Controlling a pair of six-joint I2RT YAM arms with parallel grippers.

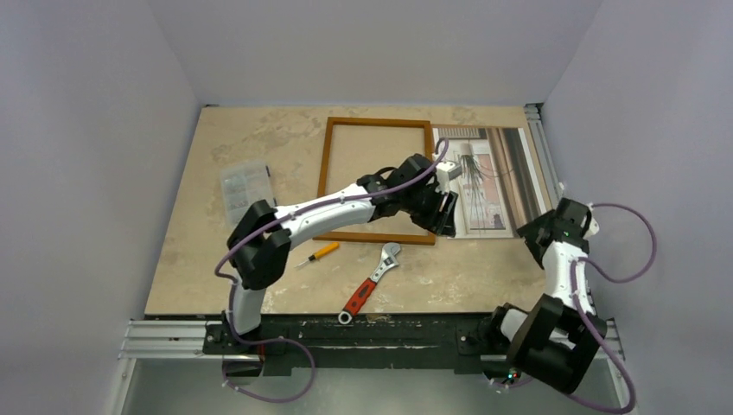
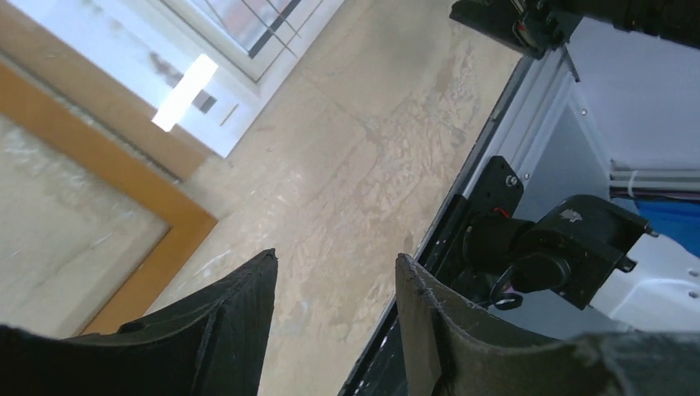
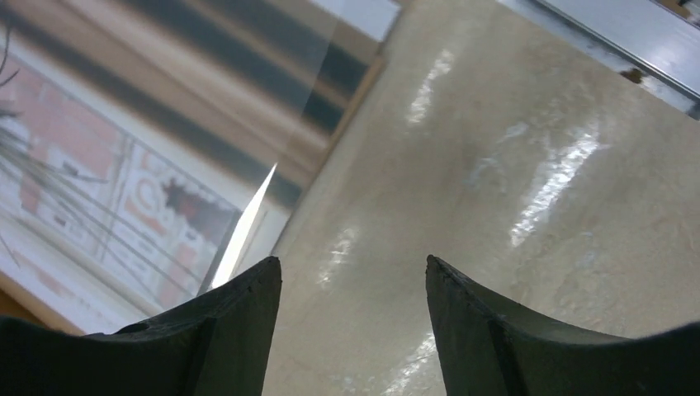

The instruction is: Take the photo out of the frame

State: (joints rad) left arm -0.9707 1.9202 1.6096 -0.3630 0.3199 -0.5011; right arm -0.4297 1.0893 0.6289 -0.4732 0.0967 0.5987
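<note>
The frame [image 1: 378, 122] lies flat toward the back of the table [image 1: 484, 277], with the tabletop showing through the opening of its narrow orange-brown border. The photo [image 1: 500, 177] lies flat outside it, immediately to its right. The photo's left edge runs along the frame's right rail, so close that I cannot tell whether they touch. Its right edge reaches the table's right side beside the aluminium rail [image 1: 543, 147], leaving hardly any room there, and its far edge sits near the back wall. The left gripper [image 2: 334, 264] hangs over the spot where the frame's near right corner meets the photo's near left corner, its jaws apart with nothing but tabletop between them. The right gripper [image 3: 353, 268] hovers just off the photo's near right corner, over bare table, its jaws likewise parted and empty. The widest free space is the band of table in front of the photo, between it and the table's near edge. Further left that band holds a red-handled wrench [image 1: 372, 284] and an orange-handled screwdriver [image 1: 320, 252], both just in front of the frame. Left of the frame a clear plastic box [image 1: 246, 186] lies with open table around it. Dark marks on the photo's white margin in the left wrist view are too blurred to read, and any marking on the wrench is too small to make out.
</note>
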